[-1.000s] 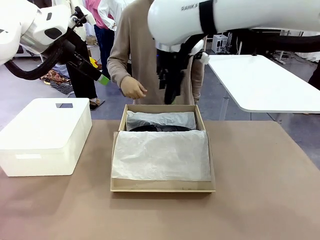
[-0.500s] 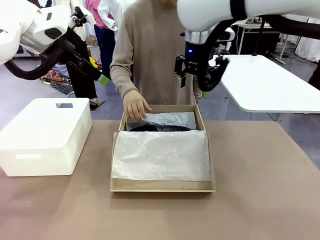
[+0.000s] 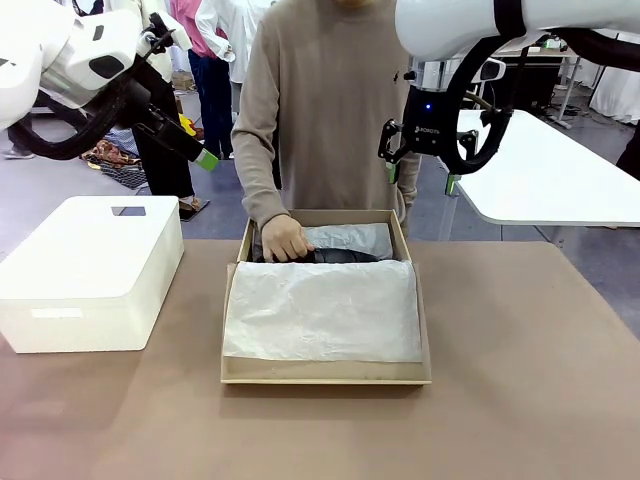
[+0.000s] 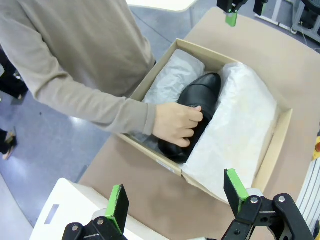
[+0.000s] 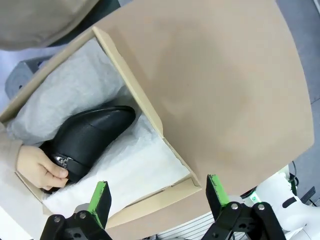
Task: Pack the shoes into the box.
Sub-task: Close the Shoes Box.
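The tan box [image 3: 325, 377] stands at the table's middle, and white tissue paper [image 3: 320, 310] covers its front part. One black shoe [image 3: 345, 257] lies along the far side, toe pointing right. The person's hand [image 3: 285, 240] rests on its heel end, with fingers at the buckle [image 5: 62, 161]. My left gripper [image 3: 200, 150] hangs open high at the left. Over the box's far right corner my right gripper [image 3: 421, 178] is open and holds nothing. Its view looks down on the shoe [image 5: 95, 131] and the box wall [image 5: 135, 85].
A white plastic bin [image 3: 90, 270] with a slot handle stands left of the box. A white table [image 3: 530, 165] is behind at the right. The person stands close against the far table edge. Bare brown tabletop [image 3: 530, 380] lies right of and in front of the box.
My right arm has swung right, away from the box's far edge. The person's hand has come down into the box onto the shoe.
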`<state>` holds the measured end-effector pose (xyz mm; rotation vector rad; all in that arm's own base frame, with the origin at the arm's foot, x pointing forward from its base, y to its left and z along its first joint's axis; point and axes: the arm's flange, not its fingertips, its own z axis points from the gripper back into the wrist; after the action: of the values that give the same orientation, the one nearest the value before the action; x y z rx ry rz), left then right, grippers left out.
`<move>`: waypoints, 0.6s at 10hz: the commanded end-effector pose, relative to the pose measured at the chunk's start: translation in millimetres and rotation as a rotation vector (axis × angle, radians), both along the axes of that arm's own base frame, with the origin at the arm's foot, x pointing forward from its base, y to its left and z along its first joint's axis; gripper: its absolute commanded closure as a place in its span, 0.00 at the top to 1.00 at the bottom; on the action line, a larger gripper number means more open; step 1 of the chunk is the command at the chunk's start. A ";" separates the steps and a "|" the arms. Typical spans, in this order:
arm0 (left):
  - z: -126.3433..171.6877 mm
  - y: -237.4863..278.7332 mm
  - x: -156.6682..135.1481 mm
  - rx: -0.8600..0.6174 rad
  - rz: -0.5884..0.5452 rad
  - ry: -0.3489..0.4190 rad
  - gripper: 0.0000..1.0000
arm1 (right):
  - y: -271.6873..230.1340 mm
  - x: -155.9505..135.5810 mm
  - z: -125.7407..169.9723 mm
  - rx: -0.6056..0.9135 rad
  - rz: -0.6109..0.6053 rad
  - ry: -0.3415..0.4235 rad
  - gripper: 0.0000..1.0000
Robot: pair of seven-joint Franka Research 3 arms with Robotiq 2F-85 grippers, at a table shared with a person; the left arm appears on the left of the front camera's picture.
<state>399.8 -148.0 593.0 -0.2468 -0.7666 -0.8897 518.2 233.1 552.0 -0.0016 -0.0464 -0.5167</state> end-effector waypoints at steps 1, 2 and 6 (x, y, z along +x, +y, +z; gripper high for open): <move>-1.3 2.2 0.8 -0.014 -0.019 -0.003 1.00 | 3.2 -0.9 4.0 0.005 -0.007 -0.008 1.00; -1.3 2.2 0.8 -0.014 -0.019 -0.003 1.00 | 3.2 -0.9 4.0 0.005 -0.007 -0.008 1.00; -1.3 2.2 0.8 -0.014 -0.019 -0.003 1.00 | 3.2 -0.9 4.0 0.005 -0.007 -0.008 1.00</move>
<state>399.8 -148.0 593.0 -0.2468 -0.7666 -0.8897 517.5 234.8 552.5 -0.0007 -0.0473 -0.5146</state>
